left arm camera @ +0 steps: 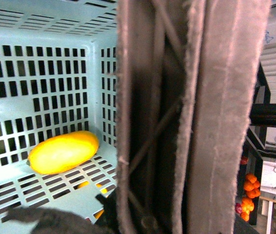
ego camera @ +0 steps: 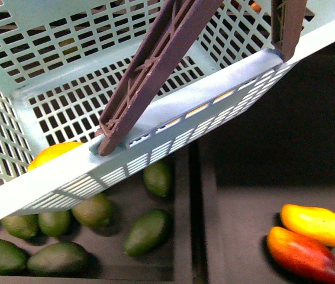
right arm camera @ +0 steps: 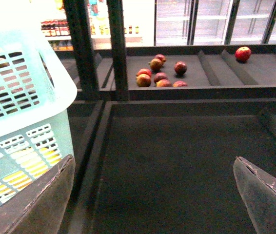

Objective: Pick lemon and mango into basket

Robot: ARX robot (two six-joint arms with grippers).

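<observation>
Basket (ego camera: 67,171), tilted, fills the near left; one yellow fruit (left arm camera: 63,152) lies on its floor. Three mangoes (ego camera: 309,239) rest in the right tray. Right gripper (right arm camera: 152,195) gapes wide, holding nothing. Left gripper is closed on the basket, though on which part of it I cannot tell.

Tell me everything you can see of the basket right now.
The basket is light teal plastic with slotted grid walls and floor, a smooth solid rim and brown ribbed swing handles. It hangs tilted above the dark produce trays, over the green fruits. One smooth yellow fruit lies on its floor in a corner; more yellow fruit shows through the near wall's slots. In the left wrist view a handle fills the frame close up. The right gripper is open beside it, not touching.
</observation>
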